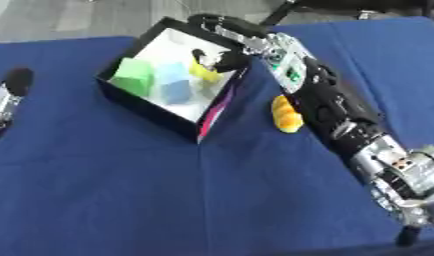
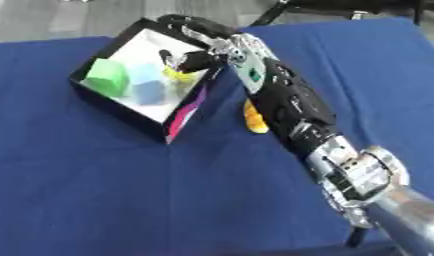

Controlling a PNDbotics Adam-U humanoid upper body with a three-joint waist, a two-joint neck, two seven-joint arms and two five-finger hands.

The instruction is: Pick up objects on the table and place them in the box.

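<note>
Right hand [image 1: 222,56] over box [image 1: 142,107] rim.

Black box [image 1: 133,97], white inside, set askew on the blue cloth — green block [image 1: 133,75], light-blue block [image 1: 174,82], yellow piece [image 1: 203,73] held within. Yellow-orange object [image 1: 286,114] lies just outside, right of the box.

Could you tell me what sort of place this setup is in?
Probably a robot lab or test room. A table under a blue cloth holds a black box with coloured blocks in it. The right hand reaches into the box, and grey floor lies beyond.
</note>
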